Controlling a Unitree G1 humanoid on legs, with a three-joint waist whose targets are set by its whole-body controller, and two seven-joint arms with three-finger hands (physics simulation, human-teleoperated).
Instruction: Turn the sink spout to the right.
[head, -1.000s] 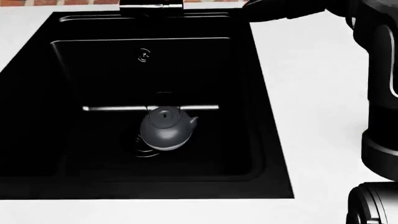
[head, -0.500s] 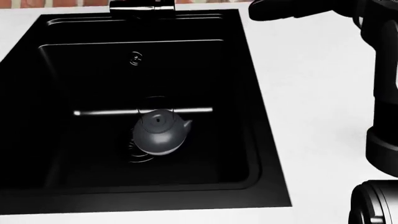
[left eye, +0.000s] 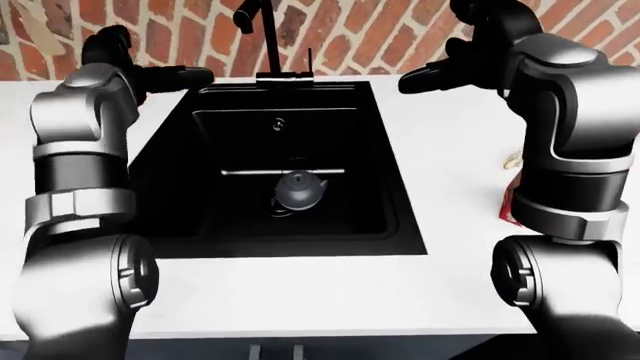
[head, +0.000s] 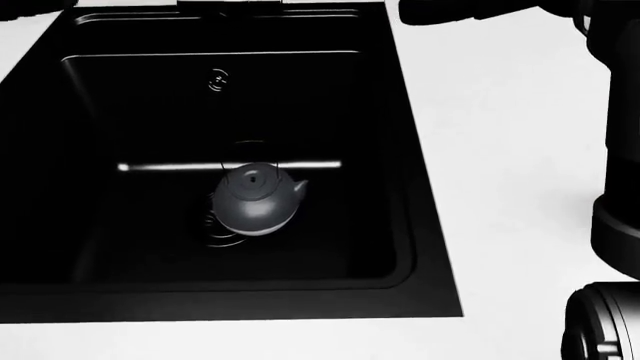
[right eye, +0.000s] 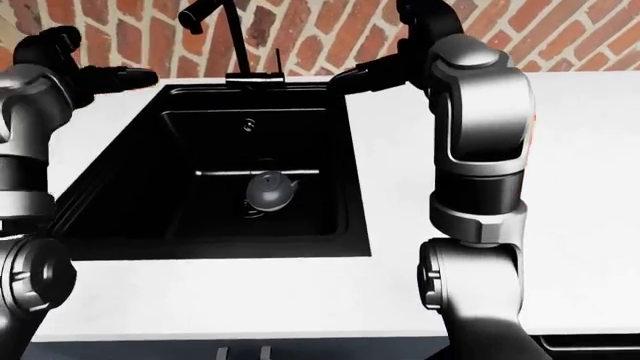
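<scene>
Worktop (left eye: 470, 187): white, fills most of both eye views, brick wall along the top edge.

Sink (left eye: 390, 217): black basin sunk into the worktop, centre-left of the left-eye view. We count it as the spout's surround only.

Right robot hand (left eye: 425, 77): dark, upper right of the sink's top corner in the left-eye view, apart from the faucet. We see nothing in it; whether the fingers are spread or curled we cannot tell.

Left robot hand (left eye: 185, 76): dark, at the sink's upper left corner, just as empty and just as hard to read.

Kettle (head: 255, 201): grey, round, lying in the basin over the drain, below a pale bar. Not part of the job.

Sink spout (right eye: 205, 15): thin black gooseneck at top centre, rising from a base plate on the sink's upper rim; its tip leans toward frame left in the right-eye view. Neither hand touches it.

Handling note: we judge the approach unfinished. We would bring the left robot hand in from frame left, meet the spout high on its neck rather than near the base, and sweep it rightward in a slow arc, staying off the small lever beside it.
</scene>
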